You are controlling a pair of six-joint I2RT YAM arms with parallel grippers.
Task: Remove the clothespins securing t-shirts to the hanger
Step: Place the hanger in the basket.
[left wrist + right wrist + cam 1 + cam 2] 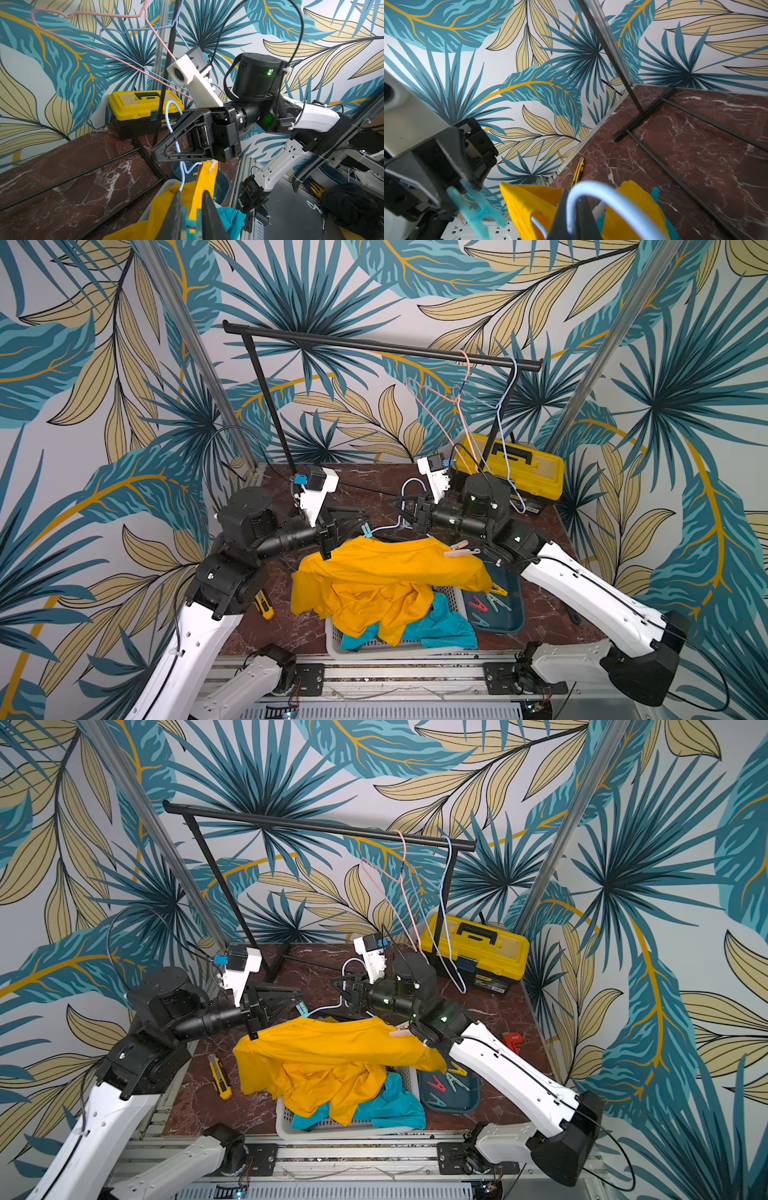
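1. If you read the table as a clock with twelve at the back wall, the basket [332,637] sits nearest you at six. It holds the turquoise t-shirt [440,626], and the yellow t-shirt [374,568] droops into it.
2. Just beside the basket, at four, the tray [505,624] holds the loose clothespins [477,605].
3. At the centre, the yellow t-shirt hangs over the pale blue hanger [591,184]. It is soft, limp cloth, so expect it to slump and slide once nothing pins it.
4. On the shirt's three o'clock shoulder, the tan clothespin [456,549] bites cloth and wire. It should be light, stiff and sprung. Pinch across its splayed tail ends, never the nose. It is small and smooth, so a shallow grip may let it twist out.
5. At the nine o'clock shoulder, your left gripper [362,518] has its fingers clamped on the teal clothespin [366,530]. You cannot tell whether the pin's nose is clear of the cloth.
6. Toward twelve, your right gripper [395,504] has its fingers pressed together on the hanger wire below the hook, holding it aloft. Thin wire can pivot in that grip.
7. Farthest back stand the rack [374,344] at twelve and the toolbox [519,472] at two.
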